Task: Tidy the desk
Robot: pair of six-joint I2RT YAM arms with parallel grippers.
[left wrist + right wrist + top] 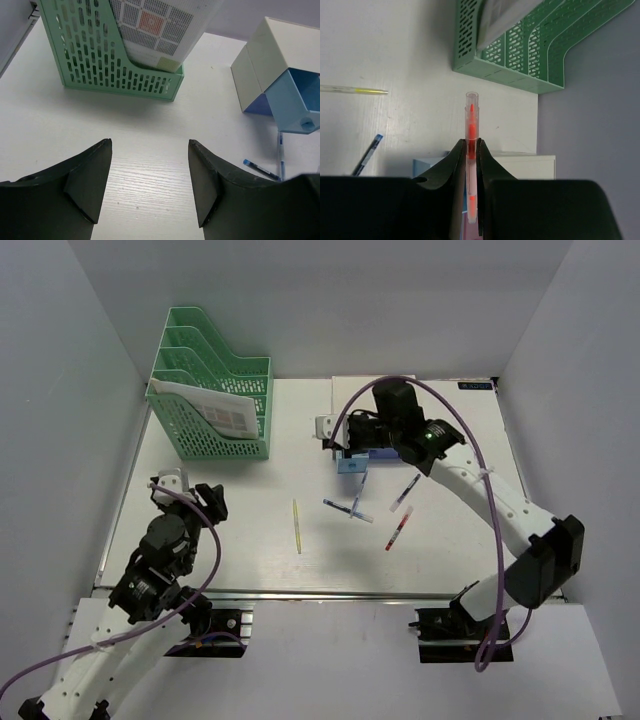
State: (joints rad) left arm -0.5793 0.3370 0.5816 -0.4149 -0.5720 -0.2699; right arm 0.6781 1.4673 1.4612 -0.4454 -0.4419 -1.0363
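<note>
- The right claw (470, 144) is pinched shut on a red pen (471, 107). It holds the pen above the small drawer box (270, 55) at the back of the white bench (230, 540), which spreads between grey walls.
- The step in hand appears to be stowing pens. The box's blue drawer (295, 107) stands pulled out, so the next move likely calls for lining the pen over that opening, lowering it and letting go.
- The left claw (150, 145) hangs wide open and empty over bare bench, near the green file rack (215, 390).
- A yellow pen (297, 526), blue pens (347, 508) and a second red pen (397, 528) lie loose mid-bench.
- No brand can be read. The printed sheet (155, 25) in the rack shows a coloured grid, its text too small to make out. A dark sticker (477, 386) at the bench's far right corner is also illegible.
</note>
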